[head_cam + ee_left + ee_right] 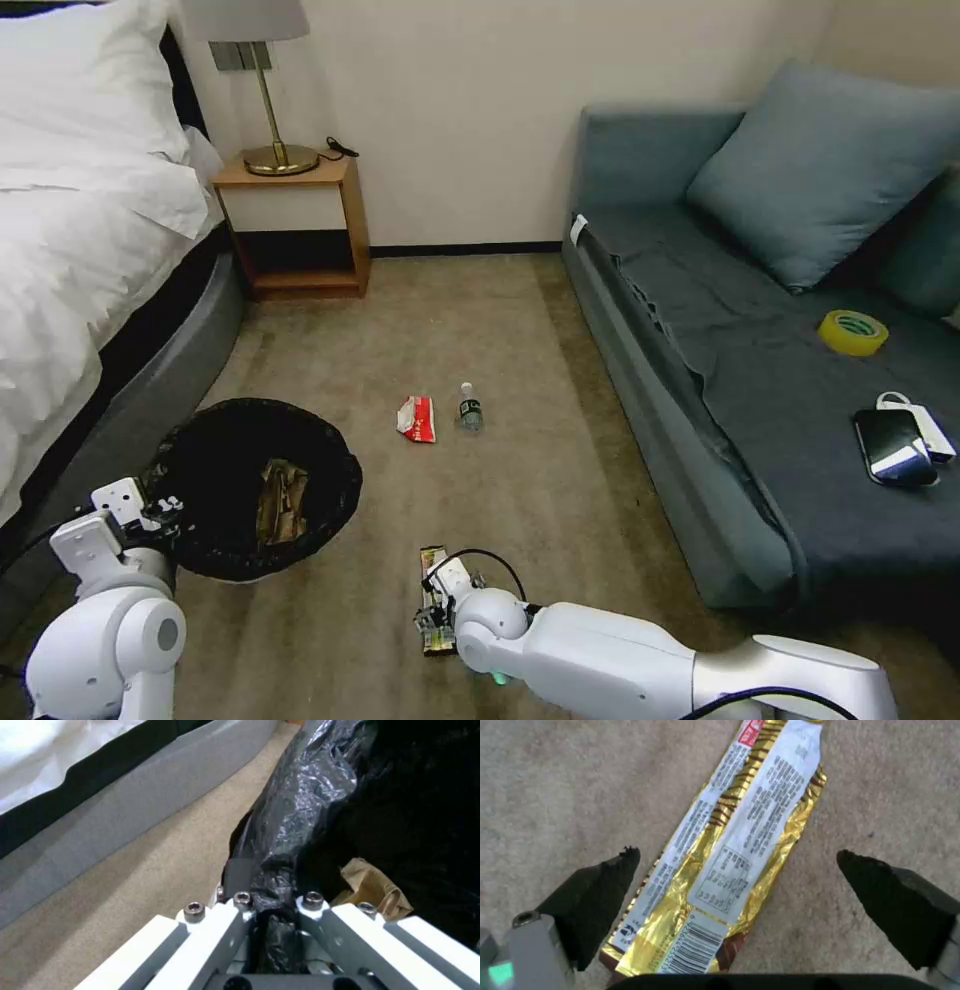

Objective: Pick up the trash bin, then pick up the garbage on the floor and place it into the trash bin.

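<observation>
Wide apart, the jaws of the right gripper (737,860) straddle the long gold-and-white foil snack wrapper (730,862) lying flat on the beige carpet (570,783). In the right wrist view one black fingertip (607,877) stands on each side of it, and its long axis runs from the bottom centre of the frame up toward the top, slightly tilted, across the line between the tips. It looks flattened and creased, printed side up with a barcode at the near end. In the head view it sits at lower centre, mostly under the right gripper (436,610), which is far nearer than the left.

At lower left, the left gripper (160,512) is closed on the rim of the round trash bin lined with crinkly black plastic (255,485); a tan crumpled paper piece (283,500) lies inside. Whether the right fingertips touch the carpet is hard to tell.
</observation>
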You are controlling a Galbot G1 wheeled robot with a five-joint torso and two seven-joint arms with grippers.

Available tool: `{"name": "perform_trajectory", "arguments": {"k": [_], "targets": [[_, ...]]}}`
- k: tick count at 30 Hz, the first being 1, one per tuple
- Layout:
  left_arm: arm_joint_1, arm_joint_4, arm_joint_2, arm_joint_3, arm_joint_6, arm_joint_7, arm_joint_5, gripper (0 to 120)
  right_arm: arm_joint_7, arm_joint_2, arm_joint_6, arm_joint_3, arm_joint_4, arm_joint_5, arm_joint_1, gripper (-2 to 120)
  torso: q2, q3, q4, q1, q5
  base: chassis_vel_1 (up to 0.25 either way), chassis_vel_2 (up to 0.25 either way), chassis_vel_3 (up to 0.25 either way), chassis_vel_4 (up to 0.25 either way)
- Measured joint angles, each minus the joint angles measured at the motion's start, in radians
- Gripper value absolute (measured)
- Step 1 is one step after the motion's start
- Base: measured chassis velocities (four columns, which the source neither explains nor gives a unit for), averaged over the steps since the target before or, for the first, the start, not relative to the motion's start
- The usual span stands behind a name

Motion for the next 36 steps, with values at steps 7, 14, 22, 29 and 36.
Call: {"name": "perform_trajectory", "arguments": {"k": [7,14,22,29,36], "targets": [[0.005,-0.002,0.001,-0.003,-0.001,0.000,0.001,3,-0.010,0.013,0.014,-0.004,-0.035,-0.018,-0.007,100,0.000,0.000,0.0000,0.000,0.0000,0.000,0.000,0.000,0.000],[0.006,-0.004,0.004,-0.006,-0.001,-0.001,0.001,3,-0.015,0.019,0.022,-0.004,-0.054,-0.026,-0.010,100,0.000,0.000,0.0000,0.000,0.0000,0.000,0.000,0.000,0.000],[0.006,-0.003,0.003,-0.006,-0.002,-0.001,0.002,3,-0.016,0.019,0.025,-0.005,-0.046,-0.026,-0.016,100,0.000,0.000,0.0000,0.000,0.0000,0.000,0.000,0.000,0.000],[0.006,-0.003,0.003,-0.008,-0.002,-0.001,0.002,3,-0.019,0.024,0.028,-0.010,-0.051,-0.027,-0.019,100,0.000,0.000,0.0000,0.000,0.0000,0.000,0.000,0.000,0.000],[0.006,-0.005,0.002,-0.007,-0.003,-0.001,0.004,3,-0.030,0.025,0.040,-0.012,-0.065,-0.038,-0.023,83,0.000,0.000,0.0000,0.000,0.0000,0.000,0.000,0.000,0.000]]}}
